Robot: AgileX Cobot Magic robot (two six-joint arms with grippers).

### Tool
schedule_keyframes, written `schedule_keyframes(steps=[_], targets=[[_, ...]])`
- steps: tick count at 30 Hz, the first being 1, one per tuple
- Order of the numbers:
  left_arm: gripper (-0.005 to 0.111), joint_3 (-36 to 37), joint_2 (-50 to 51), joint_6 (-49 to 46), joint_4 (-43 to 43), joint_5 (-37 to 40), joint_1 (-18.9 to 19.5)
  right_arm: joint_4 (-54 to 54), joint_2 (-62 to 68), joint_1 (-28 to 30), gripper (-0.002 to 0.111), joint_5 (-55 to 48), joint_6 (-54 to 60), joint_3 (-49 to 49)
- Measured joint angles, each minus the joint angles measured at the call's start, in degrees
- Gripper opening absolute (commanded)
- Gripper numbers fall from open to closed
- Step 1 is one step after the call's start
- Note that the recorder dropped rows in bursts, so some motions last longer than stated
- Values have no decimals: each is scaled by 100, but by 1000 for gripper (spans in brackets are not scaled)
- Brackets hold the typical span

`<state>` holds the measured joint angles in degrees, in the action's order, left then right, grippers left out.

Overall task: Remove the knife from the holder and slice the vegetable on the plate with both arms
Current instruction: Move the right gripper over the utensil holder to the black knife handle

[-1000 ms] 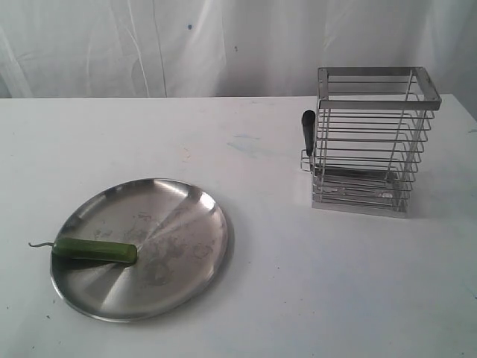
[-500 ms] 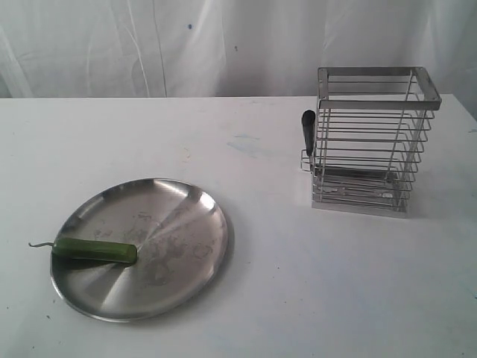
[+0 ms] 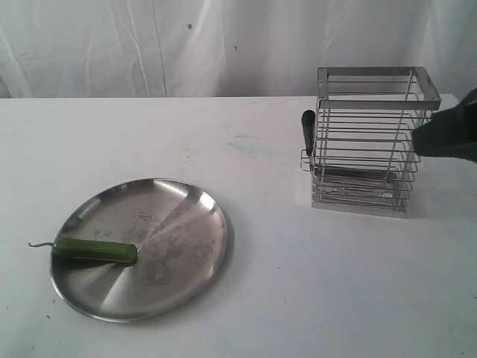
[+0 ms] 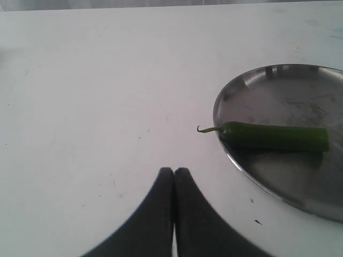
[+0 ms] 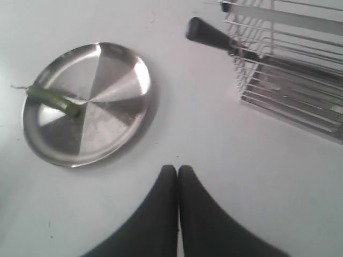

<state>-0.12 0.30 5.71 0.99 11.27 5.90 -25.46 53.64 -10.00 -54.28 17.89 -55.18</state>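
Observation:
The green vegetable (image 3: 95, 250) lies on the left part of the steel plate (image 3: 186, 216), its stem over the rim. The wire holder (image 3: 370, 138) stands at the right, and the knife's black handle (image 3: 308, 132) sticks up from the holder's side loop; the blade is hidden. A blurred dark part of the right arm (image 3: 451, 134) enters at the right edge, beside the holder. My right gripper (image 5: 177, 169) is shut and empty above the table, short of the knife handle (image 5: 209, 34). My left gripper (image 4: 173, 172) is shut and empty, beside the plate (image 4: 236, 160) and vegetable (image 4: 273, 136).
A white cloth backdrop hangs behind the white table (image 3: 283, 298). The holder stands near the table's right edge.
A dark part of the right arm has come into the exterior view at the right edge, beside the holder. Plate, vegetable, knife and holder have not moved.

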Motion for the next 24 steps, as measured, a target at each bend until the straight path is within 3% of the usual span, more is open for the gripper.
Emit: schedule_keyframes(steps=[9, 14, 24], targets=[[0, 0, 0, 0, 0, 0, 0, 915, 1089, -1999, 0, 608, -679, -3], [0, 0, 0, 0, 0, 0, 0, 1193, 1514, -2813, 0, 835, -961, -112], [0, 0, 0, 0, 0, 0, 0, 1193, 1788, -3055, 1, 1238, -1043, -427]])
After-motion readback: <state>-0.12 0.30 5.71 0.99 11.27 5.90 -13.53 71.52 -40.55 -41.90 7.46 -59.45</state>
